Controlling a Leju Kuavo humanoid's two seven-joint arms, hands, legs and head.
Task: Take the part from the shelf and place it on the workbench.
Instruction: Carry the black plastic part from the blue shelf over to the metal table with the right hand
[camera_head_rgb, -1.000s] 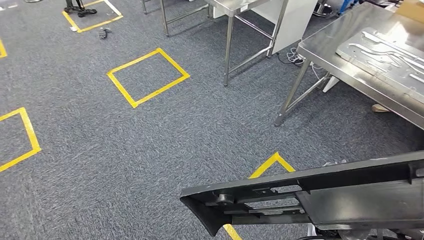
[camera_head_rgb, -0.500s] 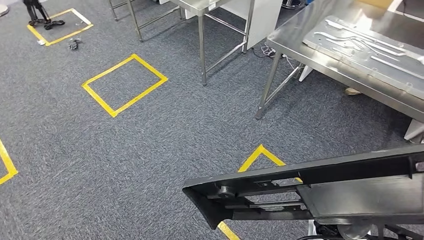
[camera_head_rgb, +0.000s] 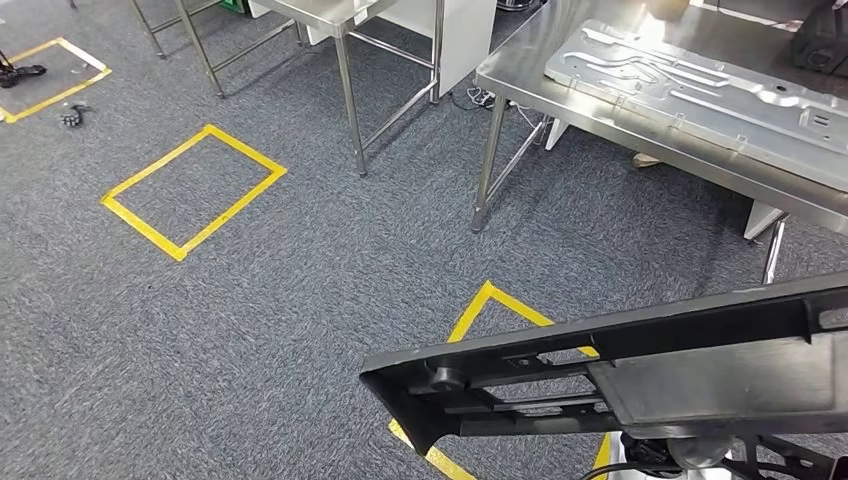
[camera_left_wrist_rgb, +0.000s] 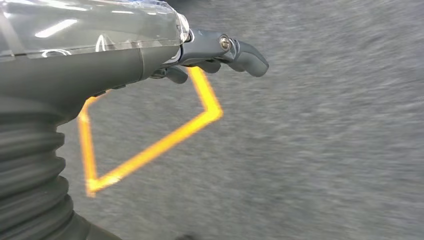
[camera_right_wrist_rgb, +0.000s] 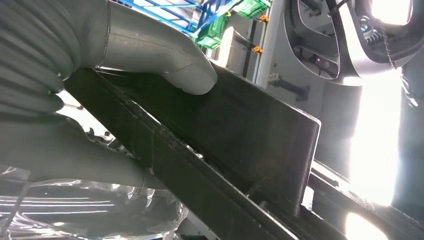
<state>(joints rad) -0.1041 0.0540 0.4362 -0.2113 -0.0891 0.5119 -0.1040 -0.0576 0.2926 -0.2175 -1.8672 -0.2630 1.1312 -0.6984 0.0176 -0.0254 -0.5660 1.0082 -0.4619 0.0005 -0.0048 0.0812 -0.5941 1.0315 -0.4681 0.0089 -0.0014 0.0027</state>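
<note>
As the whole view turns right and the steel surface (camera_head_rgb: 520, 62) draws nearer, the right hand (camera_right_wrist_rgb: 150, 55) keeps its fingers clamped on the black part (camera_head_rgb: 640, 370), while the left hand (camera_left_wrist_rgb: 210, 52) hangs with fingers curled on nothing, so delivery looks close.

Right hand (camera_right_wrist_rgb: 125, 55) grips the long black plastic part (camera_right_wrist_rgb: 240, 135), thick grey thumb pressed on top. Left hand (camera_left_wrist_rgb: 210, 52) hangs over the floor, fingers curled, holding nothing.
</note>
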